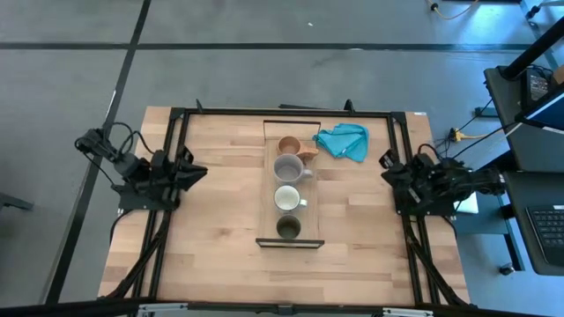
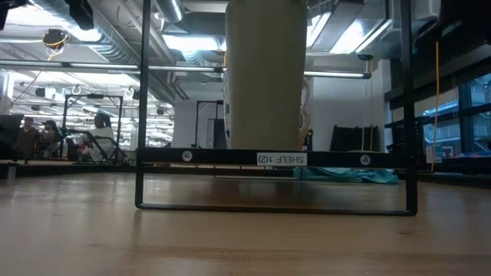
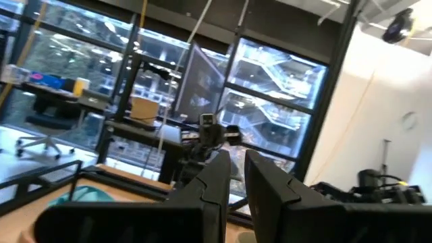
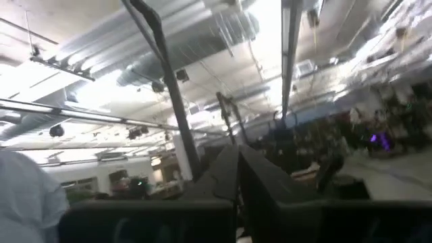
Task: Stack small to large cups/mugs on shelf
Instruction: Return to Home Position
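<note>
The shelf (image 1: 270,211) lies lengthwise along the middle of the table, and four cups stand on it in a row. The tan wooden cup (image 1: 288,145) is farthest, then the grey mug (image 1: 288,167), the pale mug (image 1: 287,198) and the dark olive cup (image 1: 288,228) nearest. In the low view the nearest cup (image 2: 265,73) stands upright on the shelf's front edge (image 2: 199,157). My left gripper (image 1: 197,171) is drawn back at the table's left edge, slightly open, with nothing between its fingers (image 3: 214,182). My right gripper (image 1: 388,173) is at the right edge, shut and holding nothing.
A crumpled teal cloth (image 1: 344,141) lies on the table to the right of the shelf's far end. A black metal frame (image 1: 176,132) runs around the tabletop. Bare wood shows on both sides of the shelf and along the near edge.
</note>
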`<state>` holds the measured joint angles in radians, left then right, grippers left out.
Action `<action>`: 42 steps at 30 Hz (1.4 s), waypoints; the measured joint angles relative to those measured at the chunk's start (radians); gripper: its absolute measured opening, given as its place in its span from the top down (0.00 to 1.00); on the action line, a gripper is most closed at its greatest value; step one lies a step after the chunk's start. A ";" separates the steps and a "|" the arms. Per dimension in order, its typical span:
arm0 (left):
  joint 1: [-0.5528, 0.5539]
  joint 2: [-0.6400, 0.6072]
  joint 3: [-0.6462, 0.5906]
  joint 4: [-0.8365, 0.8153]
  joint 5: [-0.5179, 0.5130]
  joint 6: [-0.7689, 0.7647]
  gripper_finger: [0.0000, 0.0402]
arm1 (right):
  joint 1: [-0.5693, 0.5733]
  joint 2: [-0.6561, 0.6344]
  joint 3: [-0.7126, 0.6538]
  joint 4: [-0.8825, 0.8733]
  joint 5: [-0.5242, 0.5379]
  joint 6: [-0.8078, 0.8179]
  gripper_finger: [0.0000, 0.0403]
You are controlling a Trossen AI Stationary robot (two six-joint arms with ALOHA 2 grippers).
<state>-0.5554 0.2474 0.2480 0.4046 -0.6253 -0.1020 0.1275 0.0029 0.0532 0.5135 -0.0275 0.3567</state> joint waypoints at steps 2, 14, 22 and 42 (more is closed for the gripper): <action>0.000 0.000 -0.006 0.003 0.021 -0.008 0.90 | 0.000 0.001 -0.018 -0.010 -0.007 0.022 0.96; 0.000 0.000 -0.150 0.167 0.070 -0.060 0.90 | 0.000 0.002 -0.047 -0.015 -0.017 -0.024 0.96; 0.000 0.000 -0.240 0.279 0.123 -0.101 0.90 | 0.000 0.002 -0.047 -0.025 -0.019 -0.022 0.96; 0.001 -0.001 -0.240 0.081 0.247 -0.128 0.90 | 0.000 0.003 -0.046 -0.370 -0.017 -0.075 0.96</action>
<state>-0.5549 0.2466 0.0082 0.4860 -0.3784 -0.2299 0.1273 0.0055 0.0071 0.1437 -0.0443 0.2815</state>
